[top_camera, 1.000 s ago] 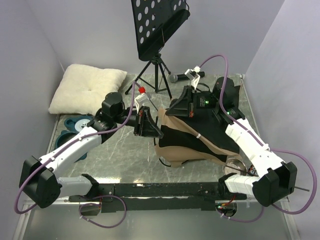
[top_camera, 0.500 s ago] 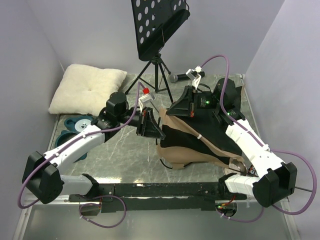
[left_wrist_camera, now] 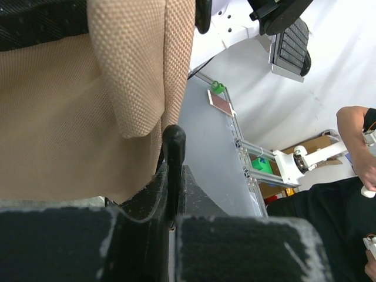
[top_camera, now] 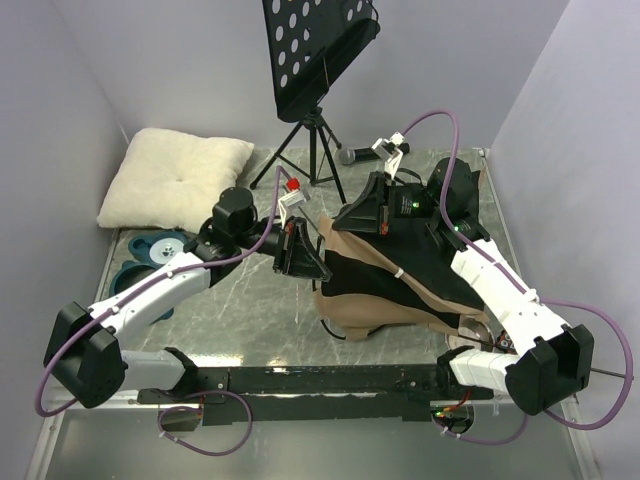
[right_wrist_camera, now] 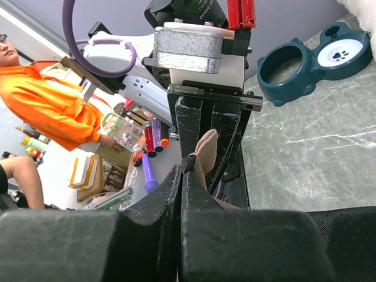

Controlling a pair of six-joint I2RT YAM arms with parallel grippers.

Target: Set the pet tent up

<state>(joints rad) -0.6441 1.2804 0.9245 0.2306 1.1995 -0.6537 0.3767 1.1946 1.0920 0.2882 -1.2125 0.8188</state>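
1. The pet tent (top_camera: 390,285) stands partly raised on the centre-right of the counter (top_camera: 230,300), black lining up.
2. The left pincer (top_camera: 300,250) is clamped shut on the end of a thin black rod beside the tent's tan edge fold.
3. The right pincer (top_camera: 352,215) is shut on the tan edge, nearly tip to tip with the left, likely to lift and spread the rim.
4. There is room to the left of the tent. The pillow (top_camera: 175,175) and bowls (top_camera: 150,260) sit far left, the stand legs (top_camera: 315,150) are behind, and the right wall is close.
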